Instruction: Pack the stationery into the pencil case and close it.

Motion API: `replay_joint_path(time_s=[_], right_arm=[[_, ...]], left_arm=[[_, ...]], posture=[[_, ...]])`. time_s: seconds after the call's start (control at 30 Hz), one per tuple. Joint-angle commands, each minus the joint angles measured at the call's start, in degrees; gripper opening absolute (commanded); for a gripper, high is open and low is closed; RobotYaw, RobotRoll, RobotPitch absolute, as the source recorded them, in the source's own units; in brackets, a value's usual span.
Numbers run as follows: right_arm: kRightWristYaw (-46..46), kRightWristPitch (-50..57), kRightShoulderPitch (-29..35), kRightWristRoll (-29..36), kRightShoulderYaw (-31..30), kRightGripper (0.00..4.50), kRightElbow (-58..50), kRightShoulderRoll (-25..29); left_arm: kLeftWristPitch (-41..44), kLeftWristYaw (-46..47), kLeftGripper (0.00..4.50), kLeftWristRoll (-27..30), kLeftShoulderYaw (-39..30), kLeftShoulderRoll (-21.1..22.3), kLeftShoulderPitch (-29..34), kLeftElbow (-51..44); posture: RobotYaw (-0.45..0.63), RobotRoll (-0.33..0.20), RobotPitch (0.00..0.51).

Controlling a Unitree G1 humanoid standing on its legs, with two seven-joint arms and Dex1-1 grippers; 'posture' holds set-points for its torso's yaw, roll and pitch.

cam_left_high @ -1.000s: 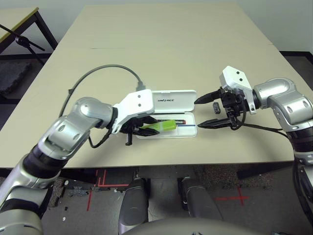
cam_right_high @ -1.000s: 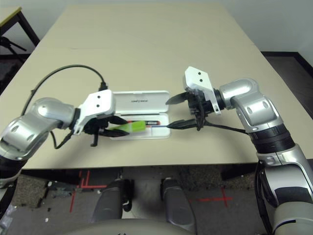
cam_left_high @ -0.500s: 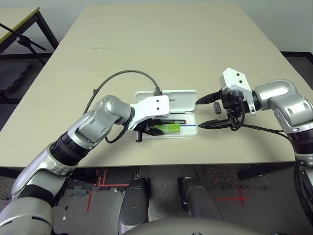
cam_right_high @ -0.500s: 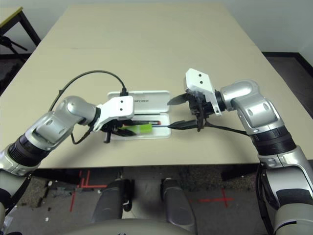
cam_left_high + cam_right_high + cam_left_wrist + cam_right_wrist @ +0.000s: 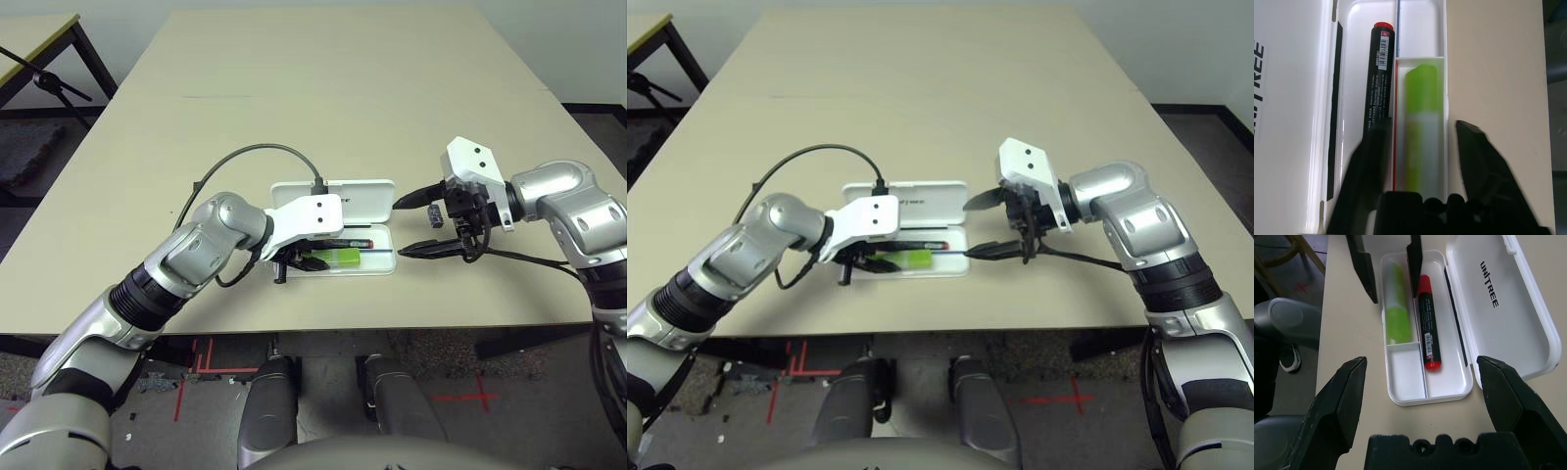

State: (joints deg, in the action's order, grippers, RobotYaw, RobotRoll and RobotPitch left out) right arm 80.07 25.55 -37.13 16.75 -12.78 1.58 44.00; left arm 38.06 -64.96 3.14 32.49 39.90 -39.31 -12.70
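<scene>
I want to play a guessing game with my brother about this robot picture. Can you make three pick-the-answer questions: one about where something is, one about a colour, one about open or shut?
1. Where is the green highlighter?
A. in the pencil case
B. on the bare table
C. in the right pincer

2. What colour is the uncapped end of the marker?
A. blue
B. red
C. yellow

3. How is the pencil case?
A. shut
B. upside down
C. open, lid lying flat

Answers:
1. A, it lies in the tray's narrow compartment beside the marker, with the left pincer open around it.
2. B, the marker has a black body with a red end.
3. C, the UNITREE lid lies flat beside the tray.
</scene>
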Motion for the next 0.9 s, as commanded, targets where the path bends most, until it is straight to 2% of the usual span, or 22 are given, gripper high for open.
replay_joint_path(time_s=[0.03,0.07,0.1,0.23,0.5,0.77,0.9], right_arm=[[-0.2,-0.4,-0.1,-0.3,-0.2,4.50,-0.1,-0.1],[-0.2,-0.4,-0.1,-0.4,-0.2,4.50,-0.1,-0.1],[-0.3,-0.4,-0.1,-0.4,-0.2,4.50,-0.2,-0.2],[-0.4,-0.5,0.0,-0.4,0.1,4.50,0.0,0.0],[-0.6,-0.9,0.6,-0.6,0.2,4.50,0.7,0.0],[-0.5,-0.8,0.3,0.0,0.8,4.50,1.9,-0.1],[-3.0,3.8,0.7,2.3,4.3,4.50,1.2,0.9]], left_arm=[[-0.8,-0.9,4.07,-0.2,-1.7,1.5,0.3,-1.0],[-1.1,-1.0,4.43,0.1,-2.3,1.9,0.4,-1.3],[-1.4,-1.2,4.47,0.9,-3.4,2.5,0.7,-2.0],[-2.0,-3.1,4.47,6.3,-11.1,5.6,3.2,-5.7],[-4.1,-7.1,4.47,15.2,-26.6,15.4,11.4,-9.8],[-3.0,-6.0,4.47,19.0,-30.2,16.7,13.0,-12.0],[-2.6,-5.3,4.47,19.9,-30.1,16.9,12.7,-12.3]], posture=[[-0.01,0.000,0.127],[-0.01,0.000,0.126],[-0.01,0.000,0.126],[-0.01,0.000,0.123],[0.00,0.000,0.117],[0.01,0.000,0.114],[0.01,0.000,0.115]])
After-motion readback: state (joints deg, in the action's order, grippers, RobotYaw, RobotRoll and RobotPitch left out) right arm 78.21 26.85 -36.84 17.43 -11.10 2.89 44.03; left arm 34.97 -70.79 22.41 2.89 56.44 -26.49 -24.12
